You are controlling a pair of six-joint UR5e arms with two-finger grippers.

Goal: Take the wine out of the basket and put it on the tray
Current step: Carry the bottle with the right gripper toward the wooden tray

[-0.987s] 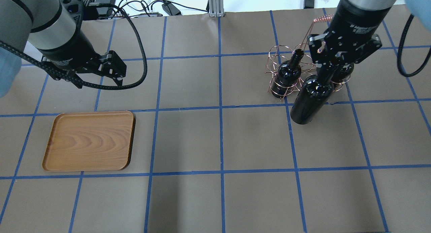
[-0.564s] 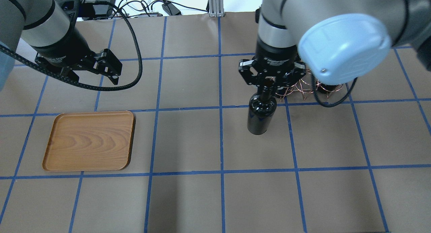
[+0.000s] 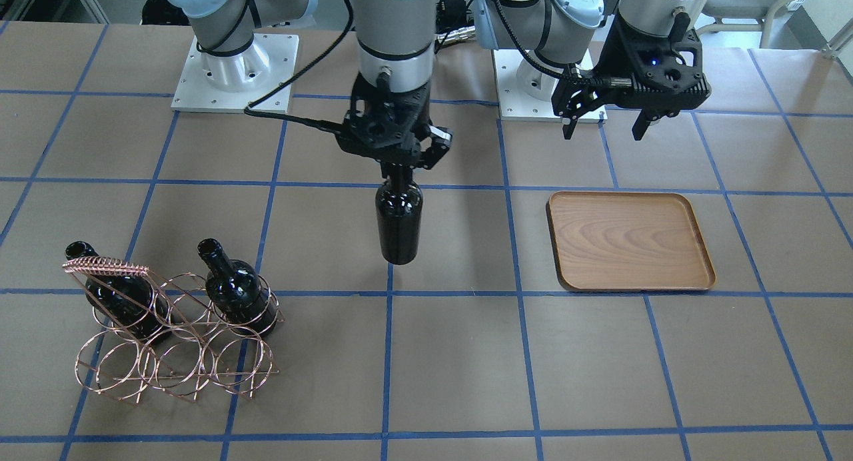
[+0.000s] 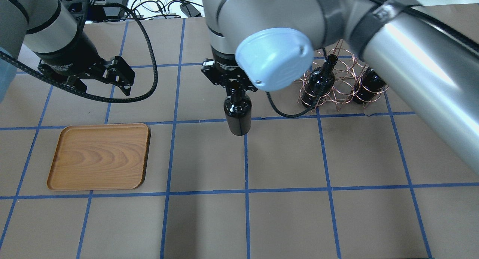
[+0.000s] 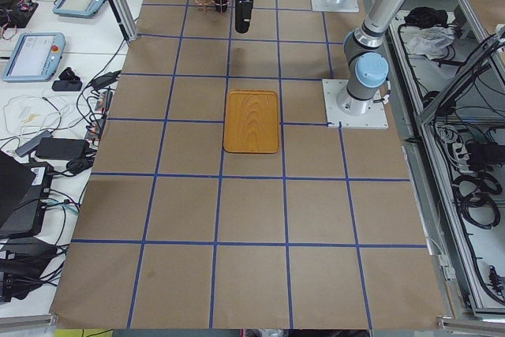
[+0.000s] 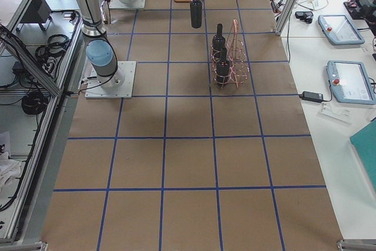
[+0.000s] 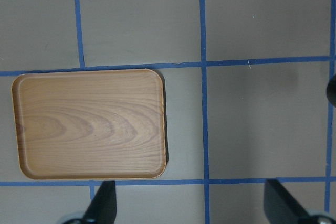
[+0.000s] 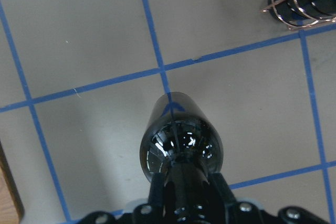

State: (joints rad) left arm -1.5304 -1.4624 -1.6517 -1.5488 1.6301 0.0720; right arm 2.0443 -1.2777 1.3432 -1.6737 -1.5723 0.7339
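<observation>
While the right tool (image 3: 398,170) is clamped on the neck of the wine (image 3: 399,222), the bottle hangs upright straight beneath it, over the middle of the surface (image 3: 466,354). The left tool (image 3: 605,126) hovers with jaws wide apart, holding nothing, just to the right of the tray (image 3: 630,241), which lies toward the surface's left end. The basket (image 3: 174,354), with two other bottles (image 3: 236,289) in it, stands toward the right end, nearer the operators' edge.
</observation>
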